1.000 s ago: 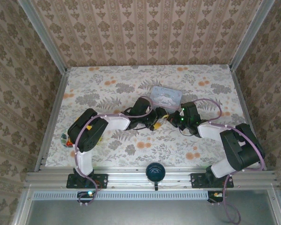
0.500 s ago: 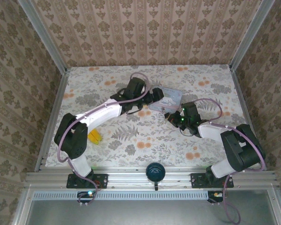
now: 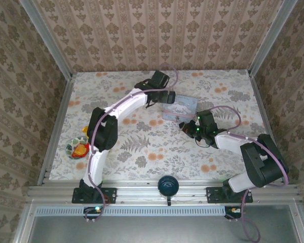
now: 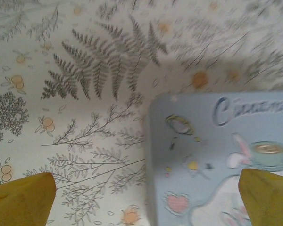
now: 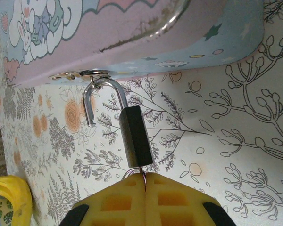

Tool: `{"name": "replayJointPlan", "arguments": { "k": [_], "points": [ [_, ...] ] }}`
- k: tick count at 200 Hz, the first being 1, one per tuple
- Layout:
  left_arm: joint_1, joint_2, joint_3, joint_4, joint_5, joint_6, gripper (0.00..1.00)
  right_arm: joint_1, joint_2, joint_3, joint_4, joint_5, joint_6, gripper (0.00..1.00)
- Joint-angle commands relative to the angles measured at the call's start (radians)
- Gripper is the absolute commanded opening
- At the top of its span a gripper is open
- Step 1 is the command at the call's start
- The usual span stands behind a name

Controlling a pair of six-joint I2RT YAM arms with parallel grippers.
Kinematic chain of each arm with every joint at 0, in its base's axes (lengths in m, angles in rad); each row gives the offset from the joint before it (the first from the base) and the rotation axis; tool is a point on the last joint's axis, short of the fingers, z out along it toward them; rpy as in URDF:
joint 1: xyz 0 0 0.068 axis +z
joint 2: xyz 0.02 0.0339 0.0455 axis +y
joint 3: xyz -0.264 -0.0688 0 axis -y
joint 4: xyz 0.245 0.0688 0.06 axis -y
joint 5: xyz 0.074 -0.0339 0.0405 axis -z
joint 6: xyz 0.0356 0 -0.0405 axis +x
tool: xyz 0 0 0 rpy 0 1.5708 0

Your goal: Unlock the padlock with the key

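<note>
The small dark padlock (image 5: 136, 136) hangs from the latch of the pale blue tin (image 5: 132, 33). Its metal shackle (image 5: 102, 92) is swung open, one end free, and hooks through the tin's latch ring. My right gripper (image 5: 145, 179) is shut on the key (image 5: 142, 169), a thin sliver running into the padlock's bottom end, with a wire ring beside it. The right gripper (image 3: 185, 125) sits at the tin's near edge. My left gripper (image 4: 146, 202) is open over the tin (image 4: 217, 155), straddling its left edge, with nothing between its yellow fingers (image 4: 23, 197).
A round black knob (image 3: 167, 185) sits on the front rail. A small dish of coloured items (image 3: 77, 149) stands near the table's left edge. The left arm (image 3: 124, 105) reaches up the table's left side and across the back toward the tin. Patterned walls close in three sides.
The left arm unfolded from the table's middle and reached away to the tin's far left side, uncovering the dish at the left. The right arm stayed put.
</note>
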Motion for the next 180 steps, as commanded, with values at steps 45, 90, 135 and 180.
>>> {"name": "replayJointPlan", "arguments": {
  "k": [45,90,135,180],
  "points": [
    [0.001,-0.012,-0.043,-0.066,-0.005,0.067,1.0,-0.008,-0.056,0.018,-0.11,0.046,-0.042,0.0],
    [-0.031,-0.116,-0.24,-0.007,-0.003,0.044,1.0,-0.016,-0.089,0.011,-0.175,0.06,-0.077,0.0],
    [-0.081,-0.229,-0.432,0.05,-0.009,-0.025,1.0,-0.049,-0.133,0.009,-0.261,0.036,-0.15,0.0],
    [-0.115,-0.316,-0.544,0.1,0.013,-0.122,1.0,-0.056,-0.12,0.032,-0.341,0.023,-0.218,0.0]
  ]
}}
